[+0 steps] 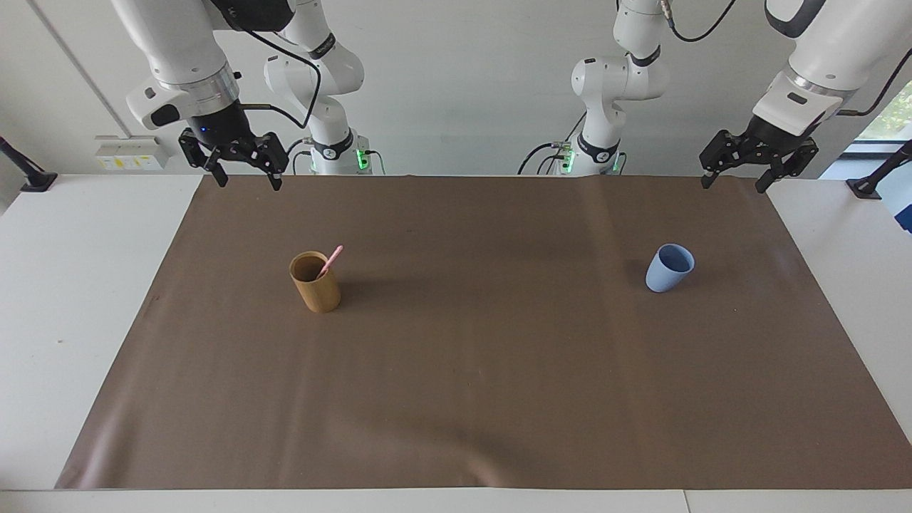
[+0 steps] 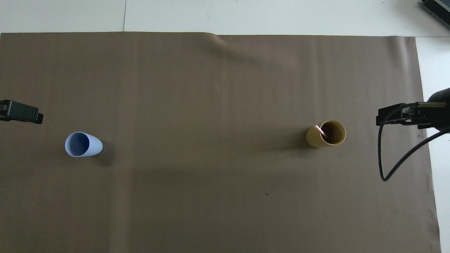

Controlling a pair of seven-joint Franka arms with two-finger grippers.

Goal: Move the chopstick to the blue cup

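Observation:
A pink chopstick [image 1: 331,260] stands tilted in the tan cup [image 1: 315,285], toward the right arm's end of the table, its tip sticking out above the rim. It also shows in the overhead view [image 2: 319,130], inside the tan cup [image 2: 325,135]. The light-blue cup [image 1: 670,267] stands upright and empty toward the left arm's end; in the overhead view it [image 2: 83,144] shows a bare inside. My right gripper [image 1: 248,182] hangs open in the air over the mat's edge by the robots. My left gripper [image 1: 734,184] hangs open the same way at its end. Both arms wait.
A brown mat [image 1: 456,370] covers most of the white table [image 1: 71,285]. A black cable [image 2: 386,158] loops down from the right gripper [image 2: 390,117]. Only the tip of the left gripper [image 2: 23,112] shows in the overhead view.

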